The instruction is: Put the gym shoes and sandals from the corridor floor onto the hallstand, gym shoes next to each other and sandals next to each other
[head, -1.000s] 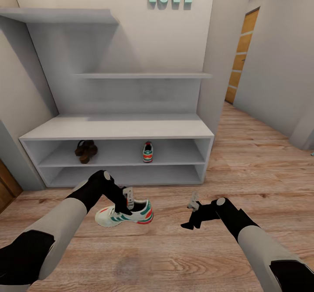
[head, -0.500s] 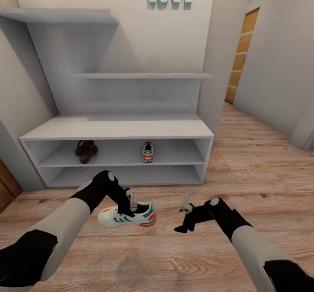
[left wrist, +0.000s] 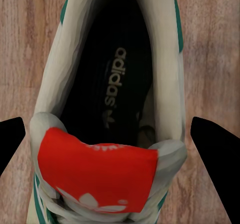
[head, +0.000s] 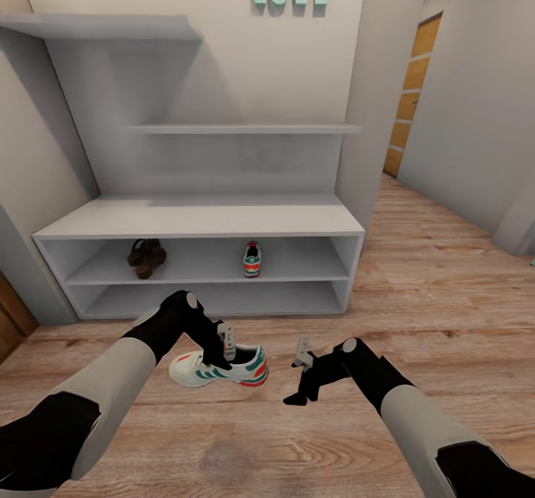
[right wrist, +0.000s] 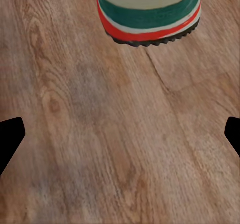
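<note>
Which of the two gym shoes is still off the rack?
The gym shoe held in the left gripper, side-on to the head camera. The other gym shoe already stands on the hallstand's upper open shelf.

White gym shoe (head: 219, 367), teal stripes, seemingly red-orange heel.
</note>
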### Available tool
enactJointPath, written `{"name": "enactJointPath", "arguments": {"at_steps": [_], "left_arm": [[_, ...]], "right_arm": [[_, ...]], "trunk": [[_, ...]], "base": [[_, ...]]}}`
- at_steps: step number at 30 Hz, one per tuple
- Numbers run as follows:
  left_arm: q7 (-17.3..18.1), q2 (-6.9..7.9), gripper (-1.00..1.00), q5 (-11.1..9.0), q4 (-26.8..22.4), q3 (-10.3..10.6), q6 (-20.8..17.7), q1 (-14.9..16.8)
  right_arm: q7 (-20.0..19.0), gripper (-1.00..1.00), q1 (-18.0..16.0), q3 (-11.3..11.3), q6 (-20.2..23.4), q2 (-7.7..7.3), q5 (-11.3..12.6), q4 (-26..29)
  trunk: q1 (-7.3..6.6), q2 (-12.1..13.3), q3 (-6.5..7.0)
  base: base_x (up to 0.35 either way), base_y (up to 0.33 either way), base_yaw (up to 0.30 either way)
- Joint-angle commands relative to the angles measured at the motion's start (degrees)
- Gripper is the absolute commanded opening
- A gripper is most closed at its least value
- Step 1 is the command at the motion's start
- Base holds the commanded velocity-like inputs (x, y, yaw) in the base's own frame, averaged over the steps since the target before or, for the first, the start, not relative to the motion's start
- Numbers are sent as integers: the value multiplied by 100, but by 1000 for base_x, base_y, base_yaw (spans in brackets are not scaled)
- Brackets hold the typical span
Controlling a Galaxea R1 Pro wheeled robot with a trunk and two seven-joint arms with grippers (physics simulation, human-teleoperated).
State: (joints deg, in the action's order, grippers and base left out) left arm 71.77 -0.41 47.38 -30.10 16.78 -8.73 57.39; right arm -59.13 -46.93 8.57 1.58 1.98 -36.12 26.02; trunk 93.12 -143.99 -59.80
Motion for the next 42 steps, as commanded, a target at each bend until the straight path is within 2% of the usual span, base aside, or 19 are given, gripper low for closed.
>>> {"name": "enactJointPath", "arguments": {"at_steps": [1,32,42], "left_arm": [[-3,-1,-100,1,-1,0,2,0],[-5,4,-100,1,8,-25,13,0],[5,6,-100,-2,35,-24,27,0]], "right_arm": [[0,100,0,5,0,8,0,0],[2,100,0,28,5,48,7,35],[6,100,0,30,34,48,-7,298]], "trunk": [[0,0,0],[0,0,0],[0,0,0]], "base": [[0,0,0],[0,0,0],[0,0,0]]}}
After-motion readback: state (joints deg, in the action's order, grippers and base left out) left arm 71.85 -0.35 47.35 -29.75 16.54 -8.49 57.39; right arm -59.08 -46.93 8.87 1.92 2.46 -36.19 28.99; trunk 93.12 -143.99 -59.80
